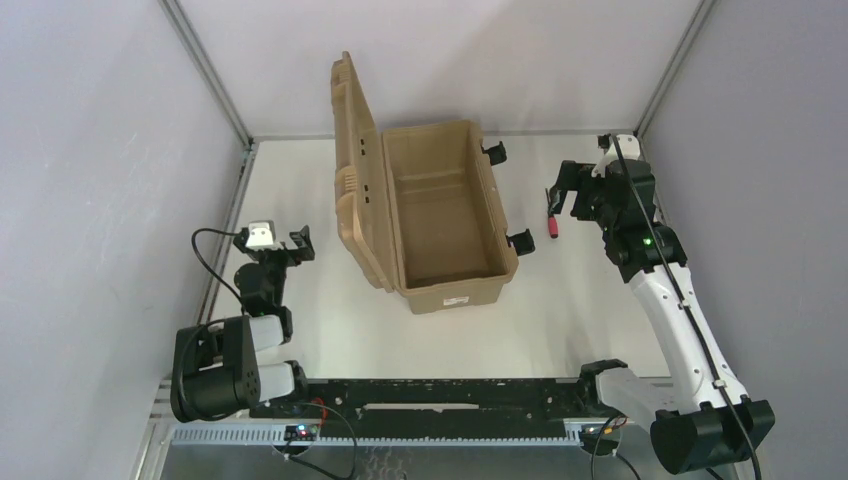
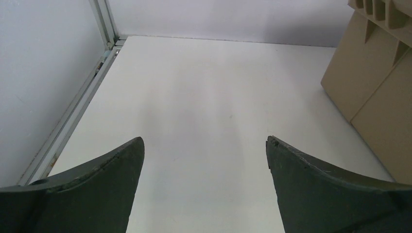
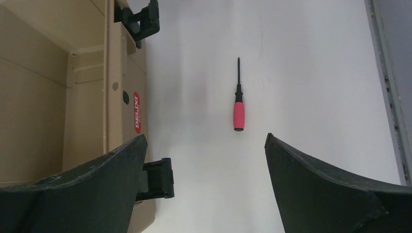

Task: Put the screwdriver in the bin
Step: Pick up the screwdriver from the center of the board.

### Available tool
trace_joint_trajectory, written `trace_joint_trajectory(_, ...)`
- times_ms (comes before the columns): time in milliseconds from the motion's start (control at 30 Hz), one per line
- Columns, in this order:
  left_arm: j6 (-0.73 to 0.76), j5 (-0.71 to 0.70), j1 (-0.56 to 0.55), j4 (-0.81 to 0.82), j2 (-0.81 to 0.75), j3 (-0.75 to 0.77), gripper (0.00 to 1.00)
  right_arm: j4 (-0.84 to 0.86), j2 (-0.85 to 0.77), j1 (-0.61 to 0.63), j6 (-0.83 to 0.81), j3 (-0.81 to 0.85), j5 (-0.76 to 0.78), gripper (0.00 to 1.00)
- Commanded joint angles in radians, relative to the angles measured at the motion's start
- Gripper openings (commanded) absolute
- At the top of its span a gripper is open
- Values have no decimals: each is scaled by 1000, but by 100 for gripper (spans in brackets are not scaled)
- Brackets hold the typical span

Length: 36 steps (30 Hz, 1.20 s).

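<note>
Lying flat on the bench (image 1: 330, 320) just right of the bin (image 1: 455, 285), beside its black latches (image 3: 141, 19), the screwdriver (image 3: 238, 110) is being presented clear for a pickup from above. The right tool (image 3: 205, 137) is being held spread wide and empty over it, seemingly being lined up for a grasp. The left tool (image 2: 204, 139), also spread and empty, is being parked aside near the raised lid (image 1: 352, 160). A red sticker (image 3: 137, 112) on the bin is being read, uncertainly, as "DELIXI"; the white label (image 1: 455, 299) is too small to be read.
</note>
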Motion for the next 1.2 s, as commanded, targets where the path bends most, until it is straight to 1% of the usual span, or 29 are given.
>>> trace_joint_trajectory(0,-3,7,-3,26,-6,-20,100,28,-22,3,-2,12,19,100)
trace_joint_trajectory(233,-3,5,-4,26,-6,-20,100,59,-25,3,-5,12,33,100)
trace_joint_trajectory(400,-3,5,-3,27,-5,-21,100,90,-31,3,-41,14,38,100)
trace_joint_trajectory(567,-3,6,-5,27,-5,-19,100,74,-17,3,-75,60,46,100)
trace_joint_trajectory(733,-3,7,-4,26,-5,-20,100,1,58,1,-104,180,78,100)
trace_joint_trajectory(933,-3,5,-3,27,-7,-21,100,-76,163,1,-116,323,55,99)
trace_joint_trajectory(1167,-3,7,-4,27,-7,-21,100,-206,332,0,-114,530,52,98)
